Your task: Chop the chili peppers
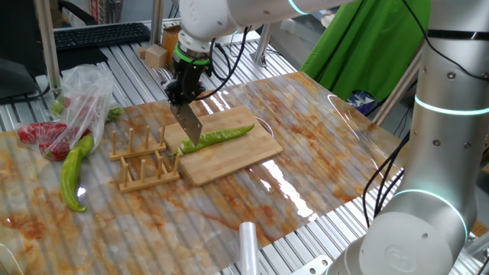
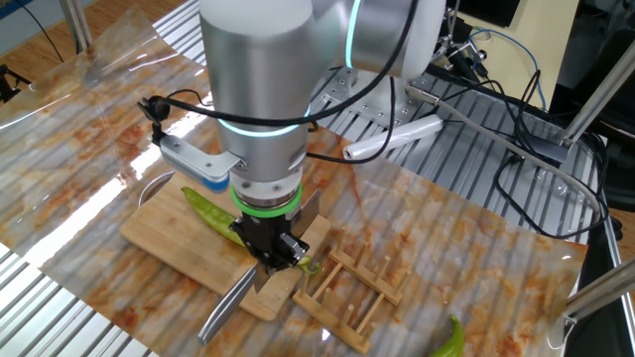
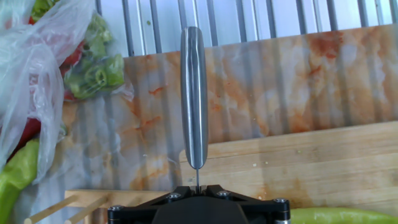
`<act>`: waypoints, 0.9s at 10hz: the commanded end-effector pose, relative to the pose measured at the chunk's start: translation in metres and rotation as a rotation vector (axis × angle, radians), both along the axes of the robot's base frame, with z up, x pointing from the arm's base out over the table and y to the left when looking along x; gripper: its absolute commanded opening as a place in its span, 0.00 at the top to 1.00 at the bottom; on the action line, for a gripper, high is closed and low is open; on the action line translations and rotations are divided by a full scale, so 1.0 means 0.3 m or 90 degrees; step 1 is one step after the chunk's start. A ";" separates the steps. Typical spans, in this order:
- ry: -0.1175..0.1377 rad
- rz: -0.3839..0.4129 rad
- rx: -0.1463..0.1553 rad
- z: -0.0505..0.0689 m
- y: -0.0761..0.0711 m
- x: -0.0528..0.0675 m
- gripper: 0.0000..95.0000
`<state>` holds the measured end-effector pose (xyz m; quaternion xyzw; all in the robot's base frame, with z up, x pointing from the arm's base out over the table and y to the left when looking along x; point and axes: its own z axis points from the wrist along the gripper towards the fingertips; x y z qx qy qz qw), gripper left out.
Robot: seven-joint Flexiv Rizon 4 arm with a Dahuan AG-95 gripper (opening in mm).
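Observation:
One whole green chili pepper (image 1: 220, 137) lies across the wooden cutting board (image 1: 241, 158). My gripper (image 1: 186, 95) hangs over its left end, shut on a steel knife (image 1: 189, 124). The blade points down at the chili; I cannot tell whether it touches. From the other fixed view the chili (image 2: 206, 208) pokes out left of the gripper (image 2: 276, 250), and the knife (image 2: 227, 306) slants down past the board (image 2: 164, 236). In the hand view the knife (image 3: 193, 93) runs straight ahead from the gripper (image 3: 198, 185), with the chili (image 3: 348, 216) at the bottom right.
A wooden peg rack (image 1: 145, 162) stands just left of the board. Further left lie a pale yellow-green pepper (image 1: 73, 172) and a clear plastic bag (image 1: 80, 95) holding red peppers (image 1: 42, 137). A white roll (image 1: 248, 244) sits near the front edge. Cables run along the table's side.

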<state>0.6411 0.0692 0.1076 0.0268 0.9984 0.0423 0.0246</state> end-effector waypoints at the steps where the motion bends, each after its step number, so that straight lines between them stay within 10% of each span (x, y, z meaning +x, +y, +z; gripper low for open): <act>1: -0.005 0.003 0.004 0.004 -0.001 -0.005 1.00; 9: -0.004 0.007 0.002 0.002 0.000 -0.006 1.00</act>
